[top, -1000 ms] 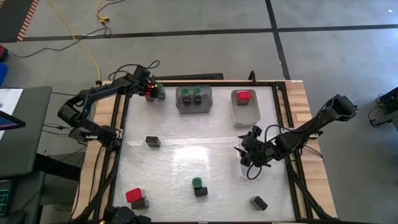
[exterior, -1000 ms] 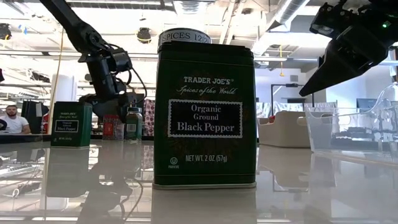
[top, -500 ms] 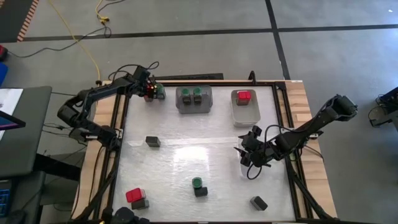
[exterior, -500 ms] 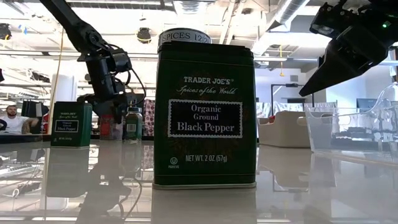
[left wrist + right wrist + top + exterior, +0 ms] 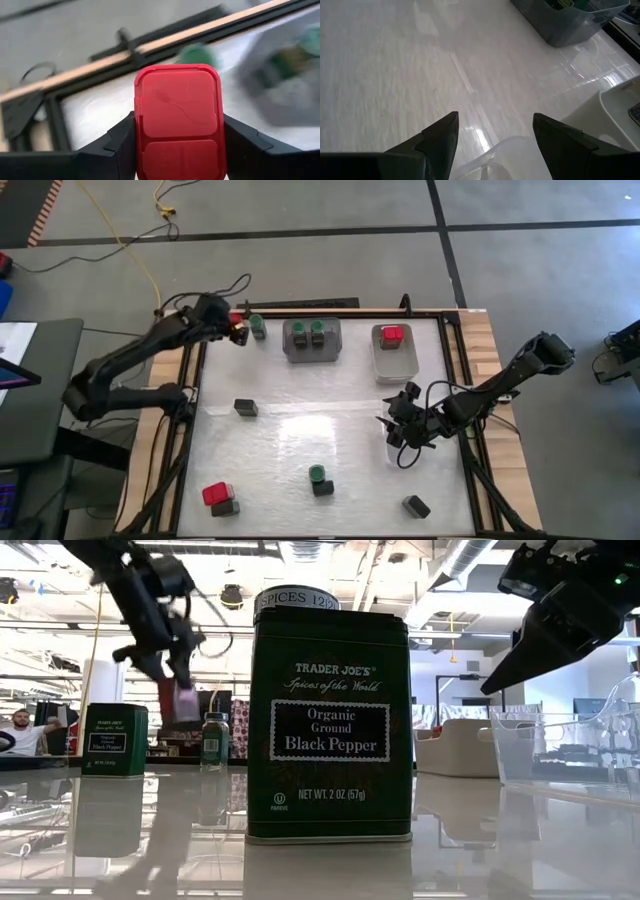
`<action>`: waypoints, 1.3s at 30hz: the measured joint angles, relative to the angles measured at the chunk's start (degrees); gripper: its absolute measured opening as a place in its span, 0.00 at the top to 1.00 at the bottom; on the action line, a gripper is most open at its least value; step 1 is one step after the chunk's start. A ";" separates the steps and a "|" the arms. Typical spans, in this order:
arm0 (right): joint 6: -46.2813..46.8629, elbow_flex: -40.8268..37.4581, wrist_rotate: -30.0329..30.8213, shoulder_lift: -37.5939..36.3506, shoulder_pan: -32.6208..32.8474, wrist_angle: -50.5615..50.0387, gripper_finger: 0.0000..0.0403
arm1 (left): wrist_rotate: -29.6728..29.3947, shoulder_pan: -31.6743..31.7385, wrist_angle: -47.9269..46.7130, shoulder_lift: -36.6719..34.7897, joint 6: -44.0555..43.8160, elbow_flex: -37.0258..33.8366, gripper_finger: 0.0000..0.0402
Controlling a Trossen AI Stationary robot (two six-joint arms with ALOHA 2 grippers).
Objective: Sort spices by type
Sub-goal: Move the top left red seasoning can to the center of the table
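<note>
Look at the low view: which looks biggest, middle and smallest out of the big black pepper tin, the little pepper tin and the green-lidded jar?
1. Big black pepper tin, though it sits nearest the camera.
2. Little pepper tin.
3. Green-lidded jar, farther back, so unsure.

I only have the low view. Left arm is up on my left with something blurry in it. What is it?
Observer: A red-topped spice box, clamped between the left gripper's fingers, seen in the left wrist view.
Operator: Where is it over the table?
Observer: At the far left corner, beside a green-lidded jar that stands on the table just outside the grey tray.
Operator: What is in that tray?
Observer: Two green-lidded jars. The whitish tray next to it holds one red-topped box.
Operator: Right gripper?
Observer: Right gripper is open and empty, hovering above the clear bin on the right side.
</note>
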 joint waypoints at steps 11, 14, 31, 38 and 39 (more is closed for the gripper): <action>0.00 -0.01 0.00 0.00 -0.01 0.18 0.29 | 5.73 -20.54 17.48 -2.67 0.41 0.03 0.47; 0.00 -0.01 0.00 0.00 -0.01 0.18 0.29 | 5.71 -25.77 20.38 0.79 1.46 1.49 0.47; -0.04 0.00 -0.02 0.00 -0.01 0.11 0.29 | 8.16 -37.55 13.08 35.86 14.60 28.14 0.47; -0.13 0.01 -0.02 -0.01 -0.01 0.08 0.29 | 11.69 -37.53 9.09 47.38 18.71 35.58 0.47; -0.15 -0.01 -0.02 0.00 -0.01 0.09 0.29 | 11.69 -37.53 8.47 48.49 19.24 36.16 0.46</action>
